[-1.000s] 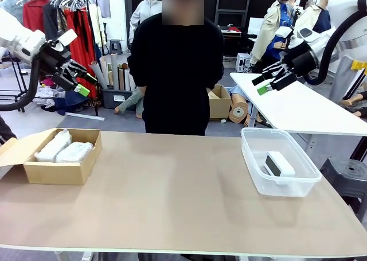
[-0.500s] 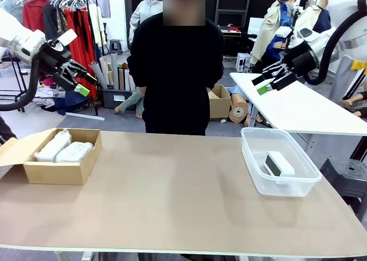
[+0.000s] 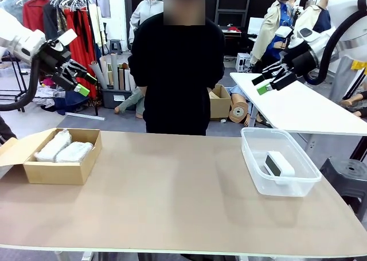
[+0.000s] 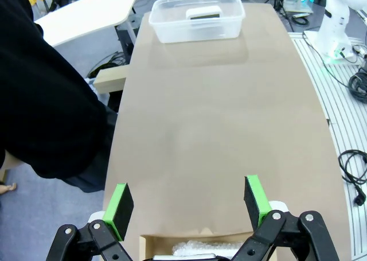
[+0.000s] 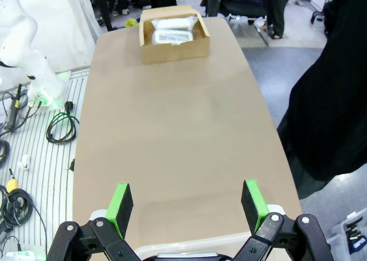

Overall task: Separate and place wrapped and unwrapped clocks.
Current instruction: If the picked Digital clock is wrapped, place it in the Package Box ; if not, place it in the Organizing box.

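Note:
Two wrapped clocks [image 3: 62, 148] in crinkly white wrap lie side by side in a cardboard box [image 3: 86, 164] at the table's left; they also show far off in the right wrist view [image 5: 172, 30]. The bare white clock [image 3: 278, 164] with its dark screen lies in a clear plastic tub [image 3: 255, 172] at the right, and the left wrist view has it too [image 4: 203, 13]. My left gripper [image 3: 82, 83] hangs open high above the box. My right gripper [image 3: 266, 83] is open high above the tub. Nothing sits between either pair of fingers [image 4: 121, 202] [image 5: 121, 201].
A person in black [image 3: 178, 71] stands at the table's far side, hands out of sight. A white table [image 3: 304, 109] stands behind at the right. The brown tabletop [image 3: 172, 186] stretches bare between box and tub. Cables [image 5: 57, 126] lie on the floor beside the table.

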Tool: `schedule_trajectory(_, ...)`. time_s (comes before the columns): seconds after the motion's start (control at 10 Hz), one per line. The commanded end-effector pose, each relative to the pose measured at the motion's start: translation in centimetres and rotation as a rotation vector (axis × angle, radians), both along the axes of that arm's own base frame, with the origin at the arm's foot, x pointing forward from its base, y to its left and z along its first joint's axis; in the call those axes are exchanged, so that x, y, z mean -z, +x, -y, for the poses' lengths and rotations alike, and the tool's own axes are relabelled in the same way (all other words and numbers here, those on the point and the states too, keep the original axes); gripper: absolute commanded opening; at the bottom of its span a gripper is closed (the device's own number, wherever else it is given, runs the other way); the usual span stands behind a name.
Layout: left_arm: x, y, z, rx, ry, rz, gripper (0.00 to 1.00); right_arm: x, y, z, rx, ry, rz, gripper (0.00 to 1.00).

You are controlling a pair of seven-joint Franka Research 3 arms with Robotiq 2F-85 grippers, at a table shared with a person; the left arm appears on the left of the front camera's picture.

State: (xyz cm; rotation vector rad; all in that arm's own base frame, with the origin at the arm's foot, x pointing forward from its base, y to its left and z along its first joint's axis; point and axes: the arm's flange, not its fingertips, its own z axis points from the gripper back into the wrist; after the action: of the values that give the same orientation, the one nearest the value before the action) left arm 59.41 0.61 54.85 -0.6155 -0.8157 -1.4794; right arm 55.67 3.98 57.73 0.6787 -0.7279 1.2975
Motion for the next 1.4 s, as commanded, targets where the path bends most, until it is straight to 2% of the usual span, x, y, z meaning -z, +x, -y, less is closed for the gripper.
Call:
schedule_trajectory(0.0, -0.19, -0.11, -0.08, 0.003, -0.001, 0.009, 1.0, -0.17, -0.02, -0.02, 0.0, 0.002, 0.003, 1.0)
schedule_trajectory(1.3, -0.19, -0.11, -0.08, 0.003, -0.001, 0.009, 1.0, -0.17, -0.02, -0.02, 0.0, 0.002, 0.003, 1.0)
